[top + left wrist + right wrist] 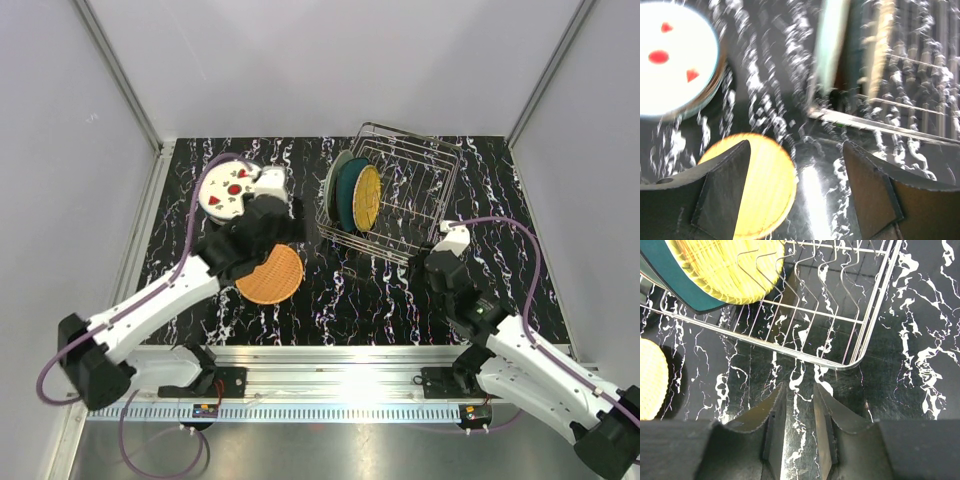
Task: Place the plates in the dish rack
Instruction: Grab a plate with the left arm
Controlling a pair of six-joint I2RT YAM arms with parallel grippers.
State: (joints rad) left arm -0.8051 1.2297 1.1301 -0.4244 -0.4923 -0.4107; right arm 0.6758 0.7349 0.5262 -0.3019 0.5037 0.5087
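Left arm [165, 295] stretched forward, left fingers [722, 192] spread wide, right fingers [771, 425] slightly parted

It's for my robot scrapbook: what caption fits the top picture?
Plates stand in the wire dish rack; an orange plate and a strawberry plate wait on the black table.

A robot lab enclosure: plain white walls [330, 60], aluminium rail [350, 362], black marbled table [520, 200].
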